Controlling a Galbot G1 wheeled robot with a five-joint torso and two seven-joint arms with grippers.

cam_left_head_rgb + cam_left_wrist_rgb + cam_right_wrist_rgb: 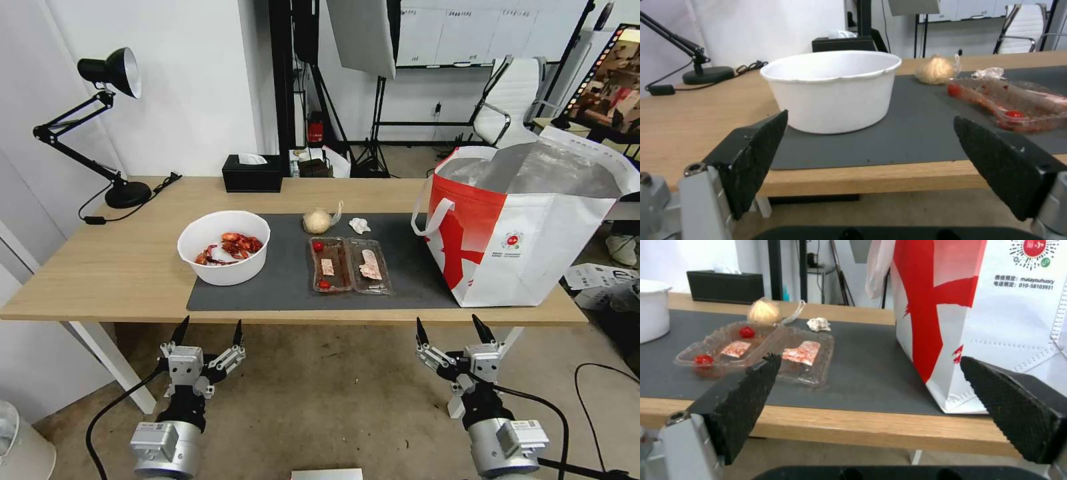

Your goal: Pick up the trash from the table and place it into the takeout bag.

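Grippers were held low before the table's (100, 280) near edge, clear of it, both with fingers spread wide and nothing between them. Left gripper (208, 332) was pointed at the bowl (224, 247), which was seen standing on the left end of the grey mat (413, 280) with red shells inside. Right gripper (455, 331) was aimed at the gap between the tray (349, 265) and the bag (527, 227). Red scraps were seen in the clear two-part tray at mid-mat. Just behind it, the beige ball (318, 221) and the crumpled tissue (359, 225) were set near each other on the mat's far edge. At the table's right end the red-and-white bag was stood upright, mouth open, foil lining shown. A black tissue box (252, 173) and a desk lamp (100, 127) were placed farther back.
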